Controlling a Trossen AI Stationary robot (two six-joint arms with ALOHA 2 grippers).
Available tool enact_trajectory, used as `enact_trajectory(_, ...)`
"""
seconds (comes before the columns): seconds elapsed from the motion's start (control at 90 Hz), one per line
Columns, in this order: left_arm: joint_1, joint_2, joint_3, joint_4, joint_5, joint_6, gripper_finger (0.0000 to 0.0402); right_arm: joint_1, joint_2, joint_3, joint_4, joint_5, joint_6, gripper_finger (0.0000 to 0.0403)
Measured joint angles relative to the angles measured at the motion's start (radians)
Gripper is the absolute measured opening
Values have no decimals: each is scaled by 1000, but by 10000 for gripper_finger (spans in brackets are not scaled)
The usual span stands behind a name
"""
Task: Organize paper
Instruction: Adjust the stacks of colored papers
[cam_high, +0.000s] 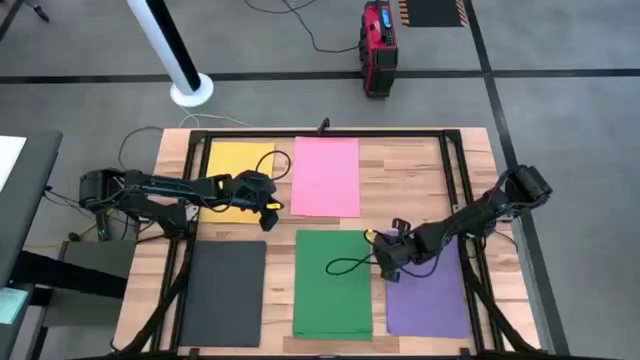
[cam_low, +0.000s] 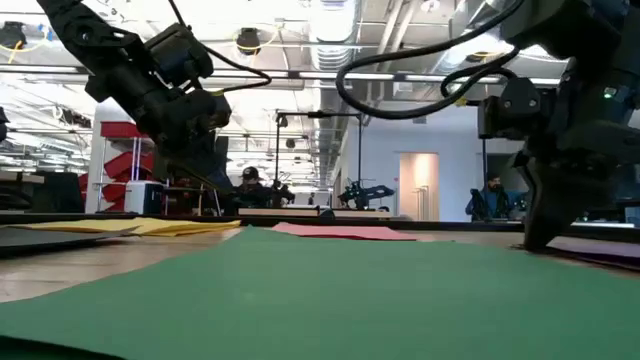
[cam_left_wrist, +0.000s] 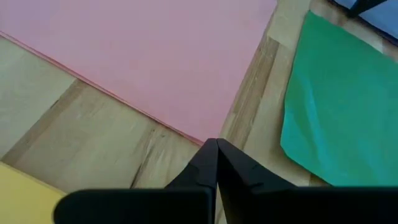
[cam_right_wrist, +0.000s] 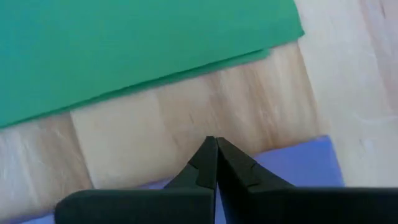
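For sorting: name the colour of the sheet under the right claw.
Purple sheet, clearest in the high view.

Both arms are dark, nearly black, built of slim tubular links joined by bulkier rounded joint housings. The left arm (cam_high: 160, 188) has a boxy base joint at the table's (cam_high: 400, 165) left edge, with thin black cables looping off it. The left gripper (cam_high: 271, 215) carries small yellow markings near its tip. The right arm (cam_high: 480, 212) ends in a chunky rounded joint near the table's right edge; a black cable curls in a loop from the right gripper (cam_high: 379, 268), which also bears a yellow spot. In each wrist view, the two fingers are matte black, wedge-shaped, tapering to a sharp point above a flat black crossbar.
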Motion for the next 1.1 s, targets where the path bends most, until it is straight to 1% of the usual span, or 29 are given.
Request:
enact_trajectory(0.256, 0, 0, 0, 0, -1, 0, 0, 16, 0, 64, 5, 14, -87, 0)
enact_trajectory(0.333, 0, 0, 0, 0, -1, 0, 0, 38, 0, 70, 38, -23, -110, 0)
enact_trajectory(0.4, 0, 0, 0, 0, -1, 0, 0, 61, 1, 62, 78, -85, -112, 0)
enact_trajectory(0.456, 0, 0, 0, -1, -1, 0, 0, 81, 2, 53, 87, -108, -100, 0)
enact_trajectory(0.622, 0, 0, 0, 0, -2, 0, 0, 119, 2, 49, 79, -114, -63, 0)
enact_trajectory(0.822, 0, 0, 0, 0, -2, 1, 0, 108, 3, 49, 80, -115, -66, 0)
enact_trajectory(1.1, 0, 0, 0, 0, -3, 1, 0, 107, 123, 64, 95, -137, -78, 0)
